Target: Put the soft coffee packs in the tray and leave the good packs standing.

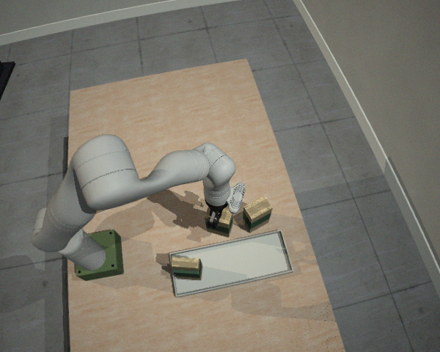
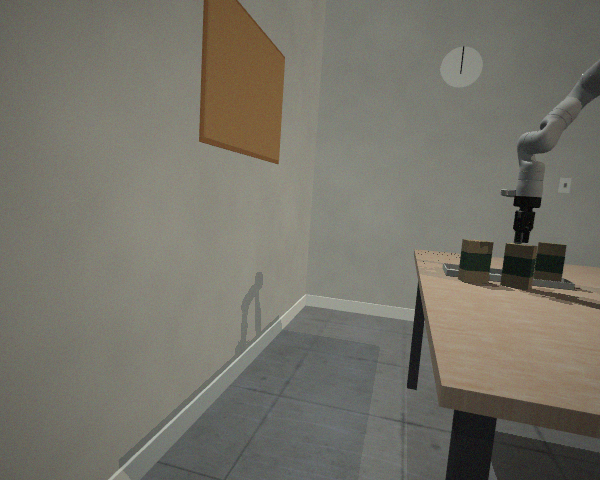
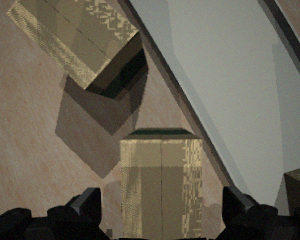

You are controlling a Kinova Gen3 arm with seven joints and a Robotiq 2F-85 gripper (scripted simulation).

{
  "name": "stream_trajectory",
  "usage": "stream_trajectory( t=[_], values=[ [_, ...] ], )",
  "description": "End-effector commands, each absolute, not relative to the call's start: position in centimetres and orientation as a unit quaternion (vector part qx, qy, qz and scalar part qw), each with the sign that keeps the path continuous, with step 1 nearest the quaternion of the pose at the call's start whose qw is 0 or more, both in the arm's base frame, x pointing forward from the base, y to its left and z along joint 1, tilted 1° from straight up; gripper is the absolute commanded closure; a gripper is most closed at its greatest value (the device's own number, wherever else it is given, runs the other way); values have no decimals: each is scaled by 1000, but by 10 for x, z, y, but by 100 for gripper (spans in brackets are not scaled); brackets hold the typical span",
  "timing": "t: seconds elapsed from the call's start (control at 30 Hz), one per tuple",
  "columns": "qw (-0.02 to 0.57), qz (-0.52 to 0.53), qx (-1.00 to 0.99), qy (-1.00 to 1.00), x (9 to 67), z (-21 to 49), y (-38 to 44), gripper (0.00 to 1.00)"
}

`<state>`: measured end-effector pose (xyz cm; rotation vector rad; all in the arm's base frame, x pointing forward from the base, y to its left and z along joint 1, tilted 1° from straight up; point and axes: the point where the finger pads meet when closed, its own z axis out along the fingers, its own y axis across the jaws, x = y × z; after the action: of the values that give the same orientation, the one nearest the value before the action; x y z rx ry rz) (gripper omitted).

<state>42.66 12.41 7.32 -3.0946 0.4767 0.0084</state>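
Three tan coffee packs with green bands are on the wooden table. The middle pack stands upright just outside the tray's long edge. My gripper is open and points straight down at its top. One finger is on each side of the pack, with a gap on both sides. A second pack stands close by on the table. The third pack stands at the left end of the grey tray.
The arm's green base sits at the table's left edge. The tray's long rim runs right beside the middle pack. The rest of the tray holds nothing.
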Motion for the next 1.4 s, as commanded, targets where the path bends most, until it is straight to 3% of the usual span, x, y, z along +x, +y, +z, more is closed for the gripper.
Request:
stream_trajectory(
  t=[0.0,1.37],
  values=[
    [5,5,-988,151,425,67,125,16],
    [5,5,-988,151,425,42,125,16]
  ],
)
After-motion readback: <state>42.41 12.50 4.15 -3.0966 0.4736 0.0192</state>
